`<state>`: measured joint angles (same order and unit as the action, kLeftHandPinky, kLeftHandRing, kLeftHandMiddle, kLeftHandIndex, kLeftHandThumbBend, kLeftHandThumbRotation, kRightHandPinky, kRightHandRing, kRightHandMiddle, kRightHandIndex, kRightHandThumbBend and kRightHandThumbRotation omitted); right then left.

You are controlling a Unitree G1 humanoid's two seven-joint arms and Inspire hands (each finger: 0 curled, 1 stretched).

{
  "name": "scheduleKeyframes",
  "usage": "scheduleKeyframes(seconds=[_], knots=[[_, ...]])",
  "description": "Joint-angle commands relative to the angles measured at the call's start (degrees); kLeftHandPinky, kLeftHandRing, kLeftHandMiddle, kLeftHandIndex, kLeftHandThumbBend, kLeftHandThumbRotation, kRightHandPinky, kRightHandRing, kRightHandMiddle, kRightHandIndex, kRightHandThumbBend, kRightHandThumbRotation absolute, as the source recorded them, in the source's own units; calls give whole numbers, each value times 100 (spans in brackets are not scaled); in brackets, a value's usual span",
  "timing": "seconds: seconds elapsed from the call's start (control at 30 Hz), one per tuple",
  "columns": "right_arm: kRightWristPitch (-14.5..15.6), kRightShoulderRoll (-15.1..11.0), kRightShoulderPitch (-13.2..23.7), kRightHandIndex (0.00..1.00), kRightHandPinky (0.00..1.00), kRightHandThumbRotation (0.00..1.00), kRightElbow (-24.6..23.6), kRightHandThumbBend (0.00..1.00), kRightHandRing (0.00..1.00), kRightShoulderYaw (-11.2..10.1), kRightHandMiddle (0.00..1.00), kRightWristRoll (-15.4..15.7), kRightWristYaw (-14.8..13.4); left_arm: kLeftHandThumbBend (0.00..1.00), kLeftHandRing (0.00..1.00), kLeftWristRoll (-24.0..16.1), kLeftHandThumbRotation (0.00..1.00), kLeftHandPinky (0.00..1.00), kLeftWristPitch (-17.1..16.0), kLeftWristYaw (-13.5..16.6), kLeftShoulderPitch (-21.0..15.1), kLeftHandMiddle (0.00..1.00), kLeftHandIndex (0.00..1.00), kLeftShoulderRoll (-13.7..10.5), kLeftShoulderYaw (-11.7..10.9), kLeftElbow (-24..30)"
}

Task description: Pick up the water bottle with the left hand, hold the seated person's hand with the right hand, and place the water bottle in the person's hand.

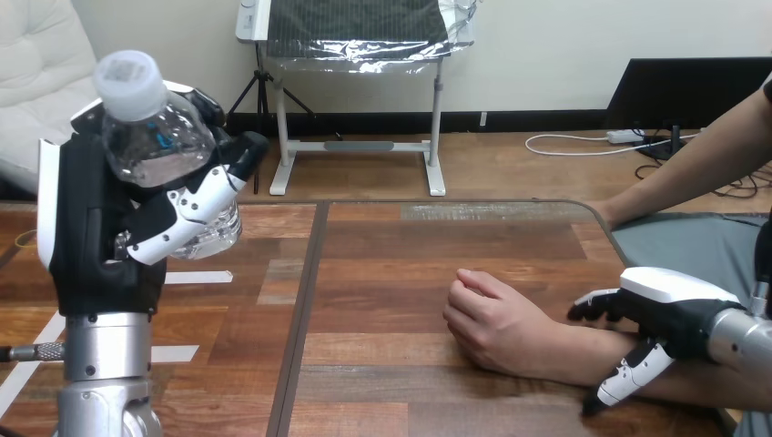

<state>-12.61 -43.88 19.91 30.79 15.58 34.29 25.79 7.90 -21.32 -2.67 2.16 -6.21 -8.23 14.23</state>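
Gripping water bottle (157,146) cap up in left hand (96,241), upper left of frame, clear of bench (401,264), ready for handover. Right hand (672,308) lies over person's forearm (569,353), lower right, likely steadying; whether clasped, we cannot tell.

The middle of the water bottle (150,137) is hidden behind the fingers (187,214) of the left hand (91,237), but its base shows below them. The left forearm (105,364) is cut off by the bottom edge. A stretch of the person's forearm (583,350) is covered by the right hand (678,305), whose own forearm is cut off at the right edge. The underside of the person's hand (496,319) is hidden. The bench (382,300) is cut off at the left and bottom edges.
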Motion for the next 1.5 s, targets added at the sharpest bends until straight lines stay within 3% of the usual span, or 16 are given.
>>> scheduleKeyframes(seconds=[0.0, 0.3, 0.8, 0.9, 1.0, 1.2, 1.27, 1.37, 1.47], knots=[[210, 243, 252, 82, 57, 34, 321, 100, 77, 302, 83, 148, 184, 54, 28, 80, 0, 22, -135, -11, -323, 35, 40, -1, -76, 167], [77, 253, 421, 79, 52, 36, 510, 100, 74, 530, 82, 249, 282, 55, 28, 82, 0, 22, -103, 17, -312, 35, 40, 11, -81, 201], [8, 357, 473, 74, 59, 30, 661, 100, 72, 710, 75, 227, 341, 55, 28, 157, 0, 22, -170, -57, -340, 34, 40, 3, -140, 162], [62, 392, 460, 73, 53, 30, 643, 100, 62, 738, 66, 249, 346, 55, 28, 129, 0, 22, -169, -47, -340, 35, 40, 8, -157, 169], [35, 434, 455, 73, 53, 31, 709, 100, 62, 766, 66, 268, 283, 55, 28, 139, 0, 22, -153, -44, -338, 35, 40, 16, -168, 184], [72, 483, 421, 71, 44, 36, 671, 100, 53, 809, 58, 288, 251, 55, 28, 37, 0, 22, -216, -24, -337, 35, 40, -4, -197, 156], [79, 487, 401, 70, 43, 36, 623, 99, 53, 815, 59, 276, 271, 56, 28, -113, 0, 22, -281, 23, -343, 35, 40, -21, -218, 124], [160, 535, 405, 70, 45, 37, 667, 99, 57, 851, 63, 324, 249, 58, 28, 54, 0, 22, -4, 82, -302, 34, 40, 70, -196, 276], [157, 549, 377, 69, 49, 37, 633, 99, 61, 875, 66, 345, 220, 58, 28, 74, 0, 22, -174, -17, -327, 34, 40, 13, -195, 181]])
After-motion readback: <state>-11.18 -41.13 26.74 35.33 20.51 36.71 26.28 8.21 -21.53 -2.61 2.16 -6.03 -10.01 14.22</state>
